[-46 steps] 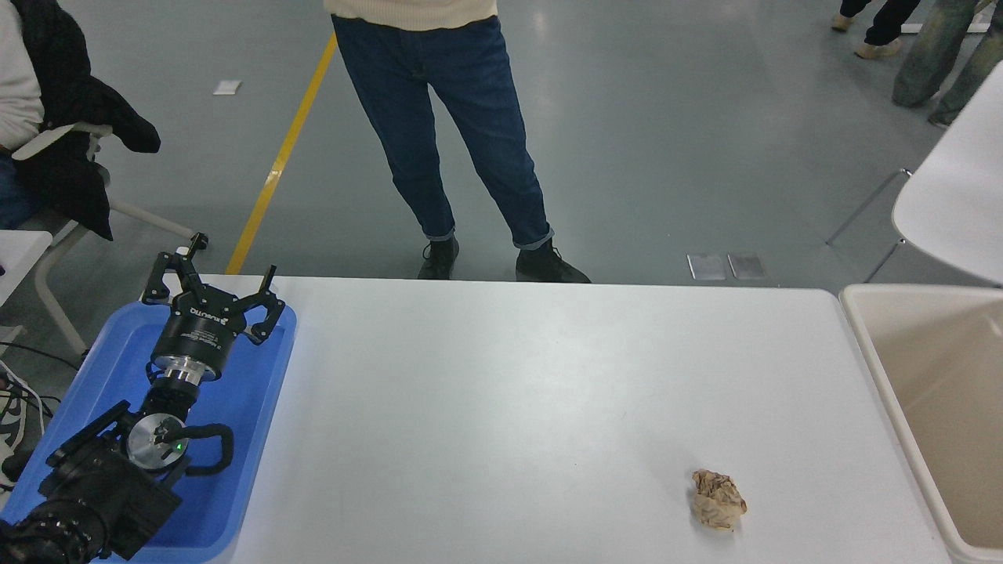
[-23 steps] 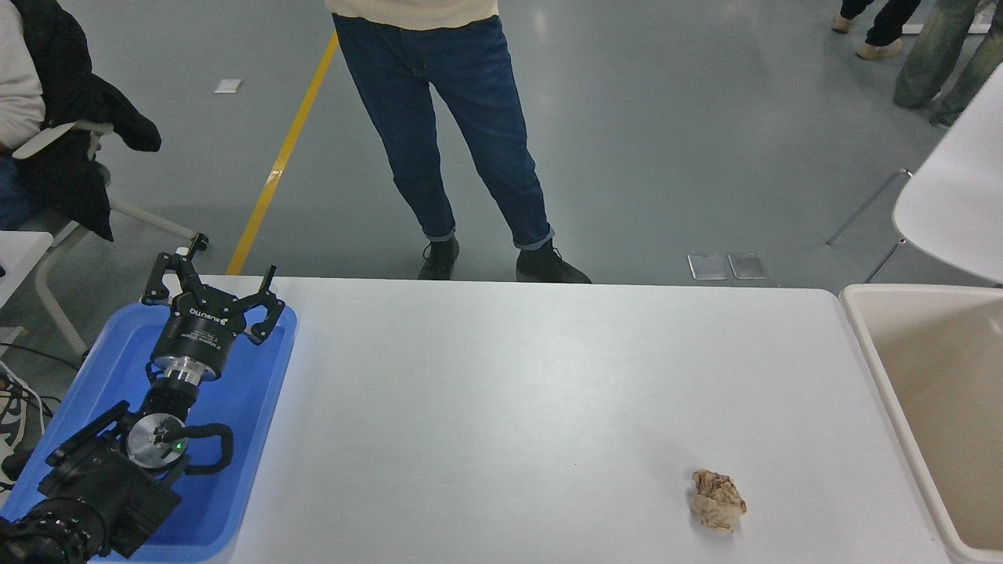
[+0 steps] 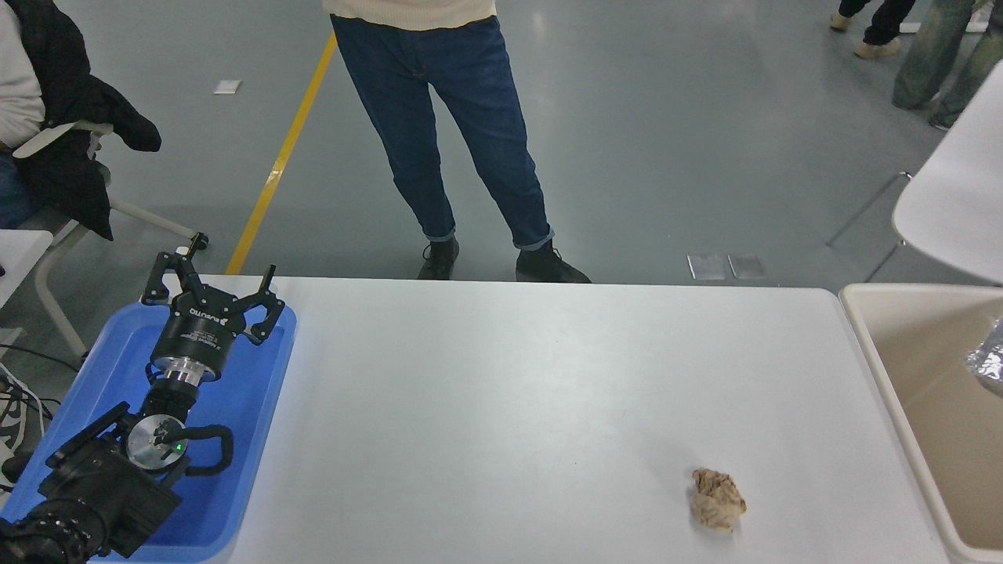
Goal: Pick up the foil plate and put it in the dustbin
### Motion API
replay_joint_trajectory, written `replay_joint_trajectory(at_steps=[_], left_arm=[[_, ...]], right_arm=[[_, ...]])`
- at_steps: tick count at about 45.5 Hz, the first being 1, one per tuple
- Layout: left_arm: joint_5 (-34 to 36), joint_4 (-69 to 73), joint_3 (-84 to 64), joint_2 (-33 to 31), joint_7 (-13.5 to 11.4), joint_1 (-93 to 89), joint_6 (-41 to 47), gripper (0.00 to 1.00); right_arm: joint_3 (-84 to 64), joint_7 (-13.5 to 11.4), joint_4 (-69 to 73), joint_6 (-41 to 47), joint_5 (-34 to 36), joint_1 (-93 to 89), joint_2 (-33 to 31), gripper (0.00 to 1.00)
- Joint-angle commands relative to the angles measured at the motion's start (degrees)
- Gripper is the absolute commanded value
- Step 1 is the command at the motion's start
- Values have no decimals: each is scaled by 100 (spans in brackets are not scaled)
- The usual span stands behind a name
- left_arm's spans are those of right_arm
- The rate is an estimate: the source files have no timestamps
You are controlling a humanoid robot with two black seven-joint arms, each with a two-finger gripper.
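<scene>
Parked at the lower left, the left end effector [image 3: 213, 280] is hovering over the blue tray [image 3: 258, 407] with its fingers spread wide and holding nothing, likely kept clear of the work. Right of it, the desk [image 3: 509, 392] is carrying 1 crumpled brown paper ball [image 3: 718, 499] near its front edge. Farthest right of that end effector, the foil plate [image 3: 989, 359] is showing at the picture's edge, over the dustbin [image 3: 866, 345]; whether it is falling or held I cannot tell, since the right end effector is out of view.

Foil plate [image 3: 990, 359] mostly beyond right edge
</scene>
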Motion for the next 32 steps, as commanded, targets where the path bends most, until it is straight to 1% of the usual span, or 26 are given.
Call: replay_joint_trajectory(at_steps=[1, 3, 9, 12, 22, 26, 29, 30, 31, 32], left_arm=[[-1, 0, 0, 0, 1, 0, 0, 100], [-1, 0, 0, 0, -8, 0, 0, 100], [-1, 0, 0, 0, 1, 0, 0, 100], [-1, 0, 0, 0, 1, 0, 0, 100], [-1, 0, 0, 0, -8, 0, 0, 100], [-1, 0, 0, 0, -8, 0, 0, 100], [-1, 0, 0, 0, 0, 0, 0, 100], [-1, 0, 0, 0, 1, 0, 0, 100], [-1, 0, 0, 0, 1, 0, 0, 100], [-1, 0, 0, 0, 1, 0, 0, 100]], right_arm=[[211, -143, -1051, -483, 194, -891, 763, 0], [246, -205, -1165, -492, 238, -944, 825, 0], [387, -284, -1569, -545, 405, -1173, 992, 0], [422, -406, -1815, -545, 475, -1313, 1141, 0], [431, -486, -1878, -554, 484, -1410, 1230, 0], [422, -477, -1878, -562, 484, -1410, 1230, 0], [396, -477, -1887, -615, 476, -1428, 1195, 55], [404, -477, -1887, -659, 476, -1428, 1186, 69], [396, -477, -1887, -720, 476, -1419, 1186, 78], [404, -477, -1887, -773, 476, -1419, 1177, 82]])
